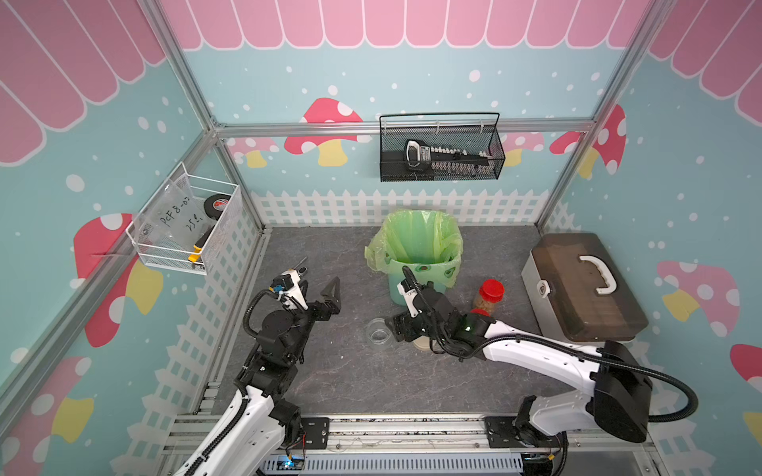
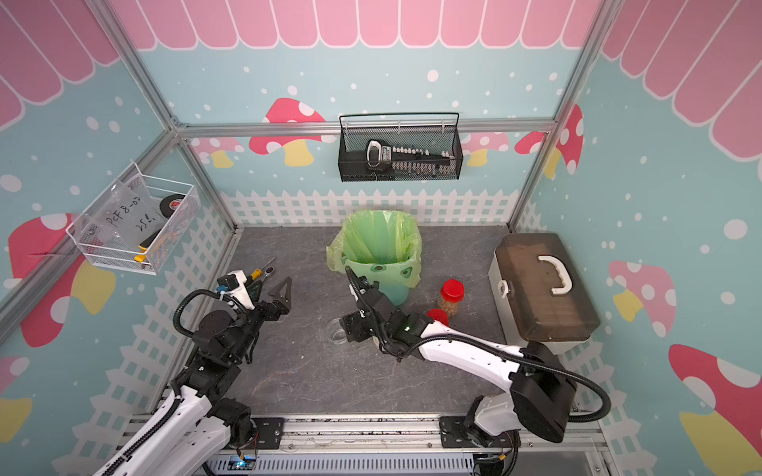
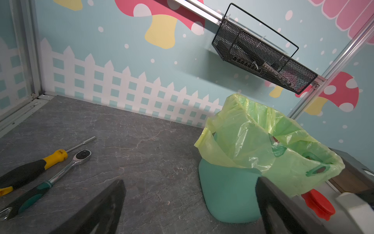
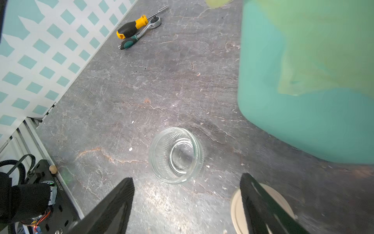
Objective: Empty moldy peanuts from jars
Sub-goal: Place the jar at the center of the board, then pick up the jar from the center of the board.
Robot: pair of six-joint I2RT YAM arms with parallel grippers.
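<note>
On the bench just in front of the teal bin, the right hand hangs low with its two black fingers spread apart and nothing gripped between them. Just beyond the fingertips an empty clear glass jar stands upright with its mouth open and no lid on it. A beige lid lies flat on the bench beside the jar, partly covered by one finger; that finger is above it, not touching it. Right of the bin stands a red-lidded jar, upright and closed, with moldy peanuts showing tan through its clear wall. A second red lid peeps out from behind the right arm, the jar under it hidden. The bin itself is lined with a green bag that flops over its rim. Well to the left, the left hand is raised above the bench, fingers wide apart and empty. Past it, near the left wall, a yellow-and-black screwdriver and a ratchet wrench lie side by side, not touching. At the far right sits a closed toolbox with a white handle.
</note>
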